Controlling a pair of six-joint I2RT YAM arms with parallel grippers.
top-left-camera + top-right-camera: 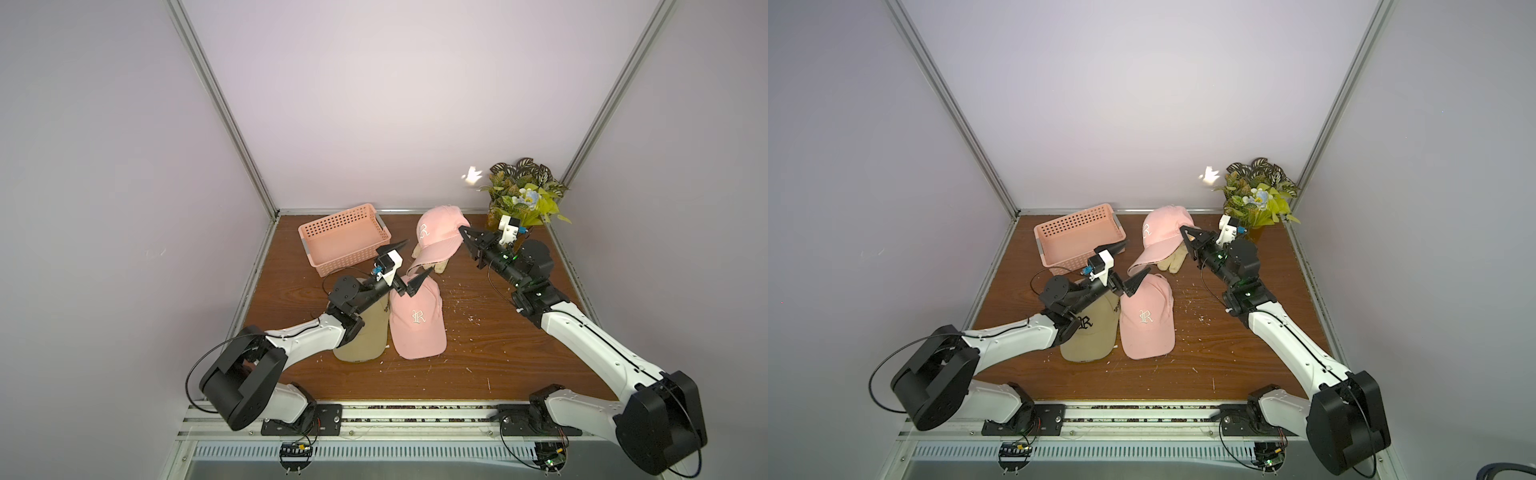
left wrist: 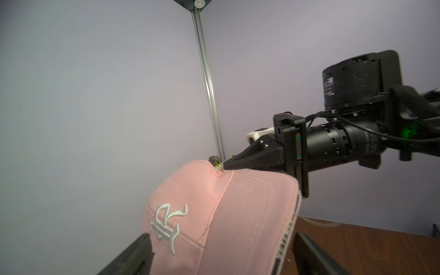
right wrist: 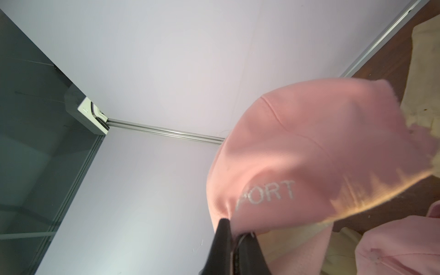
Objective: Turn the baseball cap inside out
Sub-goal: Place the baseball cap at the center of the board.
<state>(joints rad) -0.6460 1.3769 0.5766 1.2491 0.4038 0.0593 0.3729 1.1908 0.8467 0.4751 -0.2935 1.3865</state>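
the far pink cap [image 1: 436, 230] at the table's [image 1: 498, 353] 12 o'clock looks light and floppy with a stiff brim [image 1: 436, 255] — the right gripper [image 1: 463, 231] pinches its hem at 3 o'clock, the left gripper [image 1: 419, 256] gapes empty at 7 o'clock — the soft crown is the place to grab.

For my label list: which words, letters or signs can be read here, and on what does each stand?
"PORT": side of the far pink cap; any letter before it is hidden.
"R", ornate: front of the far pink cap, the near pink cap and the tan cap.
Tan cap's small side print: too blurred to read.
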